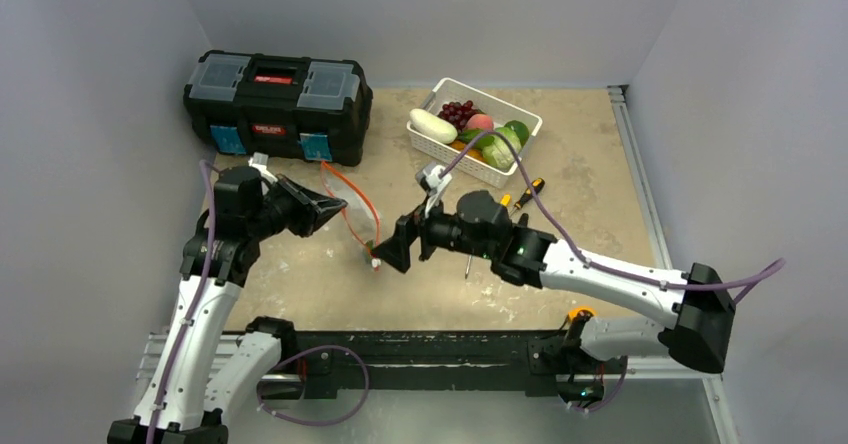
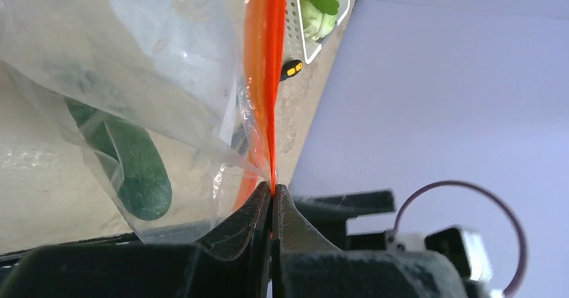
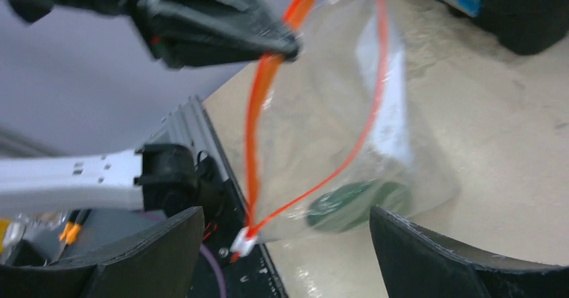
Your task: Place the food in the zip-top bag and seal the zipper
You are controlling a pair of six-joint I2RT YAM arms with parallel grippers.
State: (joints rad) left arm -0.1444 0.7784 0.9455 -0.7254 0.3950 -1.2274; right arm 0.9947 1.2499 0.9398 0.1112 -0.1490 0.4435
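Observation:
The zip-top bag (image 1: 352, 216) hangs open between both arms, its orange-red zipper (image 3: 258, 110) forming a loop. My left gripper (image 2: 272, 189) is shut on the zipper strip and holds that side of the mouth up. A dark green cucumber (image 3: 349, 207) lies inside the bag, also visible through the plastic as the cucumber (image 2: 137, 170). My right gripper (image 3: 288, 247) is open, its wide-apart fingers (image 3: 154, 254) straddling the bag's lower corner without touching it. The white slider (image 3: 243, 244) sits at that corner. More food (image 1: 432, 125) lies in the white basket (image 1: 440, 147).
A black toolbox (image 1: 275, 104) stands at the back left, just behind the bag. A yellow-handled screwdriver (image 1: 528, 191) lies beside the basket, and another tool (image 1: 467, 264) lies under my right arm. The near metal rail (image 1: 440, 349) runs along the table's front edge.

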